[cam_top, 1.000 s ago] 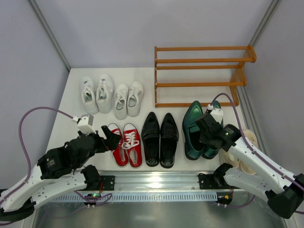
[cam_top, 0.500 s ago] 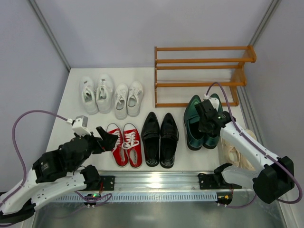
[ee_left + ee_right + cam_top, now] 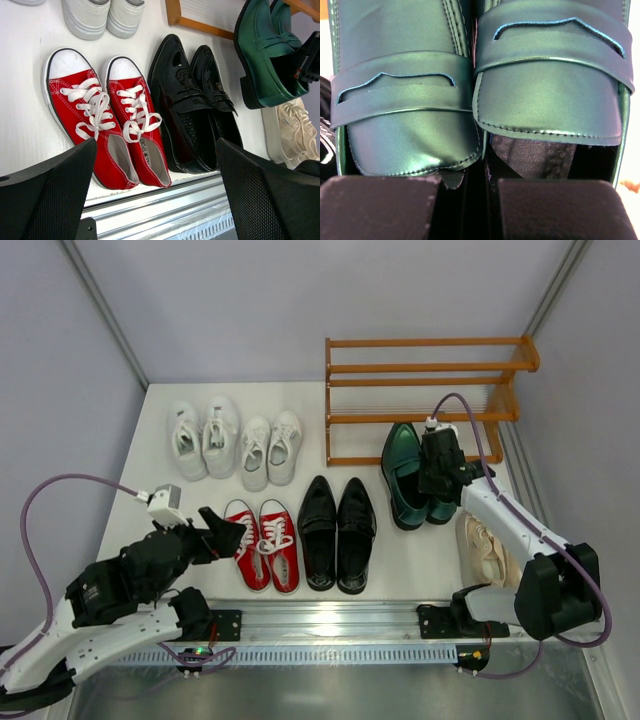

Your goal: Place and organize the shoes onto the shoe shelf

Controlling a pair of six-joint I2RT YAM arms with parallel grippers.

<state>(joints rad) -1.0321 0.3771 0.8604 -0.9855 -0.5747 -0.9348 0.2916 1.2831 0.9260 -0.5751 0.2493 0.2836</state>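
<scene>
R gripper point(image 3: 480, 186) pinches green loafers point(image 3: 547, 90) (inner sides), toes fwd.

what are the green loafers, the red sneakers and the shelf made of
The green loafers: smooth leather or a leather-like synthetic, judging by the soft metallic sheen and stitched seams.
The red sneakers: matte woven fabric, likely canvas, with white rubber-looking toe caps.
The shoe shelf: apparently wood, orange-brown with a smooth finish. The grain is too small to see.
</scene>
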